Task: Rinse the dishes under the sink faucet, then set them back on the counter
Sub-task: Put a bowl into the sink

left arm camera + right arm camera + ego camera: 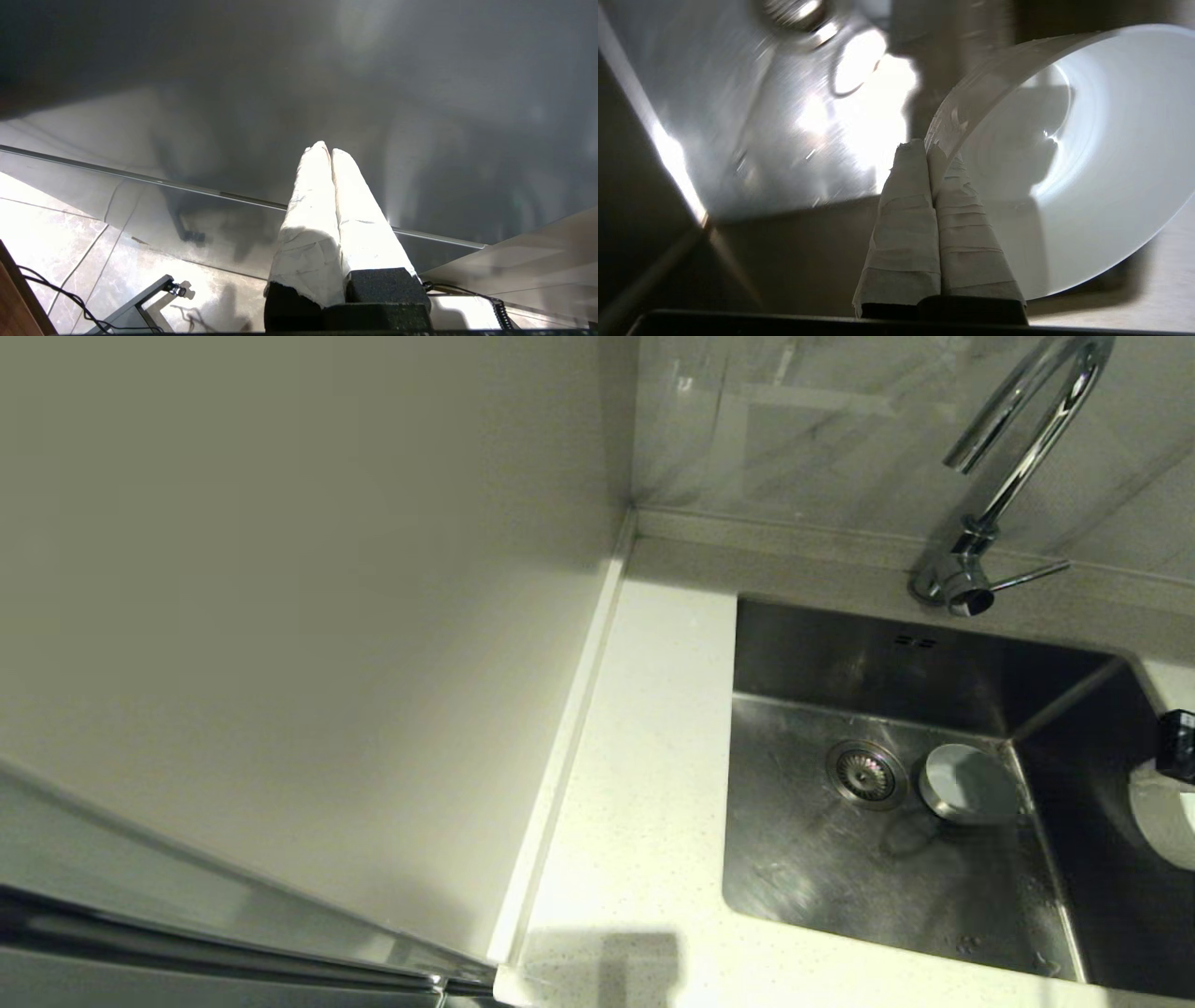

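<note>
My right gripper [927, 147] is shut on the rim of a white bowl [1064, 163], one finger inside it and one outside. In the head view this held bowl [1167, 821] shows at the far right edge, over the sink's right side. A second bowl [966, 784], white inside with a greyish side, rests on the floor of the steel sink [840, 868] beside the drain strainer [866, 774]. The chrome faucet [1018, 457] arches above the sink's back edge, its lever [1027, 577] sticking out at the base. No pink bowl is in view. My left gripper [327, 149] is shut on nothing, parked low and out of the head view.
The white speckled counter [644, 784] runs along the sink's left side, ending at a tall pale panel [327, 616]. Grey marbled tiles [794, 429] stand behind the faucet. The left wrist view shows floor tiles [56, 233] and cables [60, 298].
</note>
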